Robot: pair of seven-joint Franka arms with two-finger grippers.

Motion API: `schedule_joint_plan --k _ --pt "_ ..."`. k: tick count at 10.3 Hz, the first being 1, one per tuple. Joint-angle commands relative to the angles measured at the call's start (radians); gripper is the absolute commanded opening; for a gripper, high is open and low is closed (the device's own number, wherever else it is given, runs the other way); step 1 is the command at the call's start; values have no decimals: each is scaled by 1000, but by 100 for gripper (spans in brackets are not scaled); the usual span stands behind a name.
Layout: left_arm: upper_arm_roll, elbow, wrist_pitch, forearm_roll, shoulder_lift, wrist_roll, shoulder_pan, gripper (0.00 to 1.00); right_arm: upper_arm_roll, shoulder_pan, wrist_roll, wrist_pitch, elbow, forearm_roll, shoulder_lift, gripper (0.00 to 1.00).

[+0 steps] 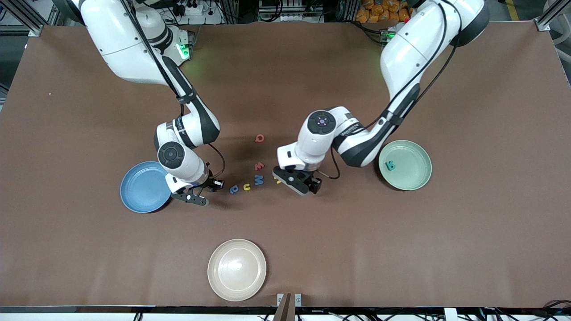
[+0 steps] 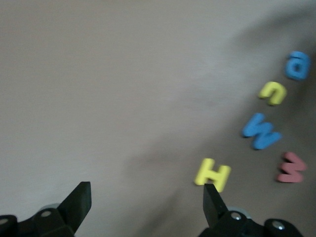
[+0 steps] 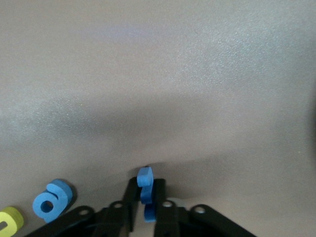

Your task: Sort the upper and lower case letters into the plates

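My right gripper (image 1: 197, 198) is low at the table between the blue plate (image 1: 143, 187) and a row of letters. In the right wrist view it (image 3: 146, 207) is shut on a small blue letter (image 3: 145, 178) held on edge. Beside it lie a blue "a" (image 3: 52, 200) and a yellow letter (image 3: 10, 219). My left gripper (image 2: 146, 200) stands open over bare table, one fingertip (image 2: 212, 197) next to the yellow H (image 2: 212, 174). Near it lie a blue W (image 2: 260, 131), a red w (image 2: 291, 168), a yellow n (image 2: 272, 92) and the blue a (image 2: 297, 65). A teal letter (image 1: 390, 166) lies in the pale green plate (image 1: 417, 178).
A red letter (image 1: 259, 138) lies alone, farther from the front camera than the row. A cream plate (image 1: 237, 269) sits near the table's front edge. The left gripper (image 1: 292, 180) sits between the letters and the green plate.
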Motion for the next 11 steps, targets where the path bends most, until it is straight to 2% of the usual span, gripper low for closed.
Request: schedule_joint_plan --k 1,3,5,8,9,10,11 --pt "37 46 16 15 55 1 -78 100 9 -8 -13 2 13 17 5 0" --pt "105 46 19 23 60 27 -146 100 7 -45 -39 -36 11 17 -47 0" --pt "111 64 53 23 89 75 -151 100 9 -146 -178 -146 13 17 -124 0" --pt "111 87 58 23 109 69 -157 85 7 -287 -382 -251 10 17 -152 0" --pt "122 91 58 21 113 57 -161 83 6 -331 -428 -277 10 16 -155 0" --pt "123 95 58 18 115 53 -172 75 6 -355 -455 -283 5 11 -155 7" --pt "123 94 58 18 116 53 -172 70 4 -371 -453 -280 1 10 -152 80"
